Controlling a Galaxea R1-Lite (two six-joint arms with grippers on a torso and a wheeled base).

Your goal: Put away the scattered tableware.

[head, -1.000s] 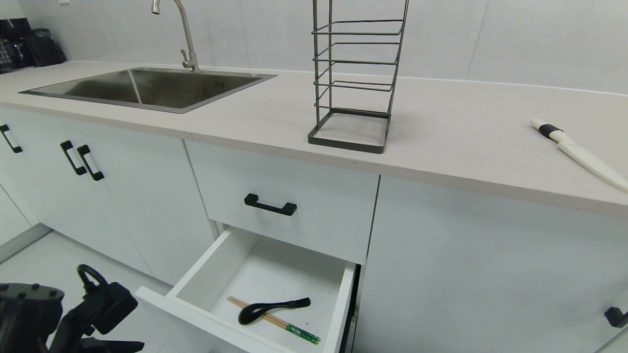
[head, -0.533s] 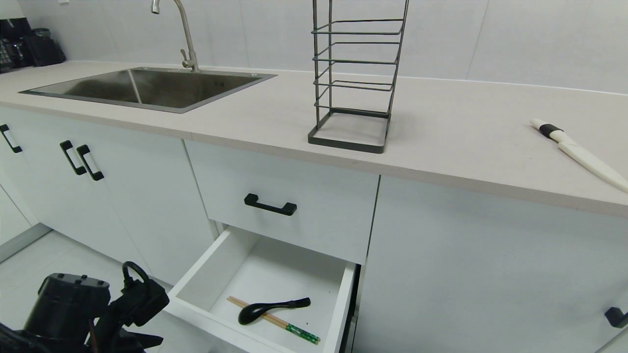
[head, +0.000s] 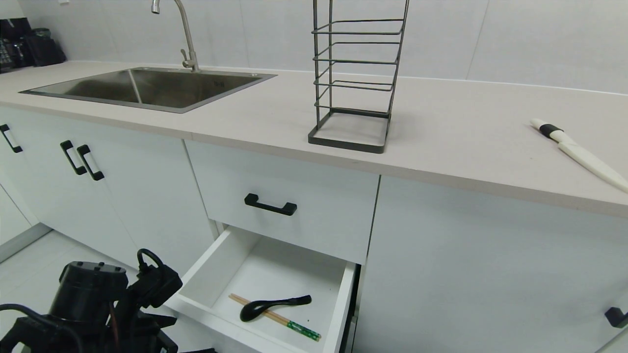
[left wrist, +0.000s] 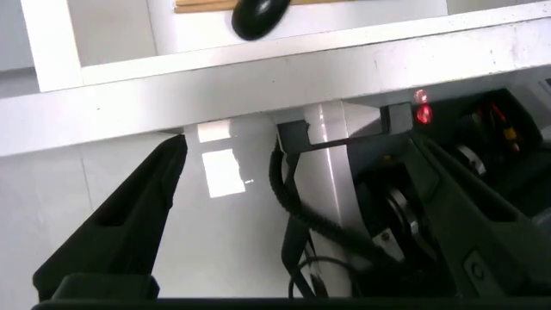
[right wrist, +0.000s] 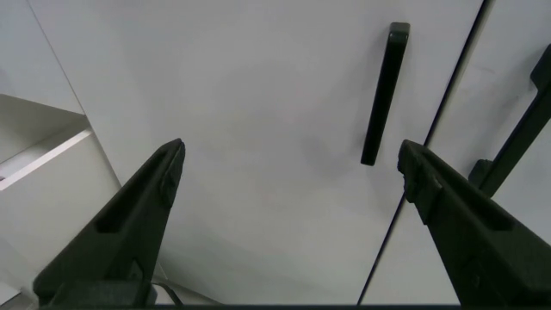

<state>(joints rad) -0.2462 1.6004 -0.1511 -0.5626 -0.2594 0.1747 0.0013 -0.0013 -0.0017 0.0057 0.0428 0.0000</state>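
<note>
Left claw (left wrist: 299, 146) hangs low in front of the open drawer (left wrist: 258, 77), its two dark fingers spread wide with nothing between them. The right claw (right wrist: 291, 151) is just as wide open and also empty, facing a white cabinet door (right wrist: 258, 189) with a black bar handle (right wrist: 383, 95). A long pale countertop (head: 466, 132) runs across the kitchen below a light tiled wall (head: 515, 34). A steel sink (head: 216, 95) is set into the countertop at the left, with a curved faucet (head: 184, 29) behind it. Under the counter, below a shut drawer with a black handle (head: 270, 205), the lower drawer (head: 343, 294) is pulled out. It holds a black spoon (head: 272, 306) and a pair of chopsticks (head: 289, 324). A tall wire rack (head: 346, 142) stands on the countertop above the drawers. A white knife (head: 584, 159) lies well apart from the wire rack, near the right end. Inside the drawer the spoon lies across the wooden chopsticks, whose green ends point right. Dark appliances (head: 29, 46) sit in the far left corner.
</note>
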